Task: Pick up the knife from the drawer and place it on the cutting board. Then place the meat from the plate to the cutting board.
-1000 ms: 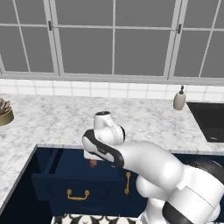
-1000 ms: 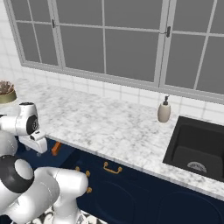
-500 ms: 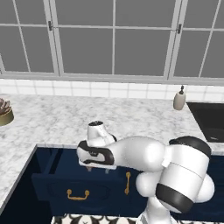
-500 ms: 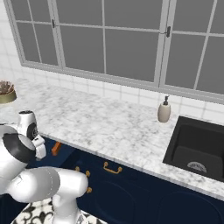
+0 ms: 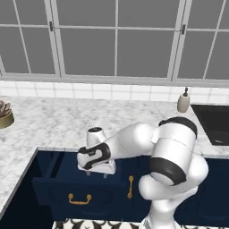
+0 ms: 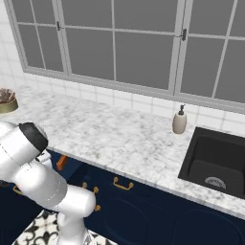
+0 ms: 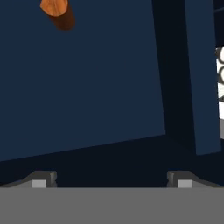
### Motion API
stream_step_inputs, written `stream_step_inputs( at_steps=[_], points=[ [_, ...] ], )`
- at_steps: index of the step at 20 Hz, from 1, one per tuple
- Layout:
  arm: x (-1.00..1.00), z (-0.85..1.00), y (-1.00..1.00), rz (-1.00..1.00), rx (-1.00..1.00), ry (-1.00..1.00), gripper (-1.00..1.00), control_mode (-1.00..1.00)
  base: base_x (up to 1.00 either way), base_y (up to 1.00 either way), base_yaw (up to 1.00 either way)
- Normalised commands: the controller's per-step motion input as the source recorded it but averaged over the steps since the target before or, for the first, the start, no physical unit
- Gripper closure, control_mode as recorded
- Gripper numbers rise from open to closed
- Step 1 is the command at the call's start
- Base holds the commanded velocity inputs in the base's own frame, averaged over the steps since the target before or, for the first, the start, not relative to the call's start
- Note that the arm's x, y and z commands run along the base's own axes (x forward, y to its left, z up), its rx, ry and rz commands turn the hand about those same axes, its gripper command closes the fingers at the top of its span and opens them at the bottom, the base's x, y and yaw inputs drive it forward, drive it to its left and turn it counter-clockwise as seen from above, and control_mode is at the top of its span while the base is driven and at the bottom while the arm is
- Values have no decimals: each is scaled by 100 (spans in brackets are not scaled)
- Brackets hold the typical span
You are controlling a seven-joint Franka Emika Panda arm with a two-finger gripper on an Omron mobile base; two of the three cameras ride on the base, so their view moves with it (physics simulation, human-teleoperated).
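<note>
Glossy white rounded arm links (image 5: 134,143) – black bands at joints; hand (image 7: 111,178) has two small grey-tipped dark fingers (image 7: 41,179).

Tool (image 7: 111,179) spread wide over navy drawer (image 7: 87,83) floor; knife (image 7: 57,12) handle near top edge.

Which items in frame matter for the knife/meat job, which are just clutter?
Job:
- orange knife handle, blade out of frame
- open dark navy drawer
- gripper, jaws apart, over the drawer floor

Clutter:
- beige soap dispenser
- black sink
- potted plant in a brown bowl
</note>
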Motion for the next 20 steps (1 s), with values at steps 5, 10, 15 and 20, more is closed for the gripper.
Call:
stream_step_inputs(
  at_steps=[5,10,15,20],
  points=[
    [29,-42,6,0,-3,2,-100,-100,0,0,0],
    [-44,-41,22,0,-3,15,-100,-100,0,0,0],
    [-100,-13,37,2,0,19,-100,-100,0,0,0],
    [-100,0,31,4,0,11,-100,-100,0,0,0]
  ],
)
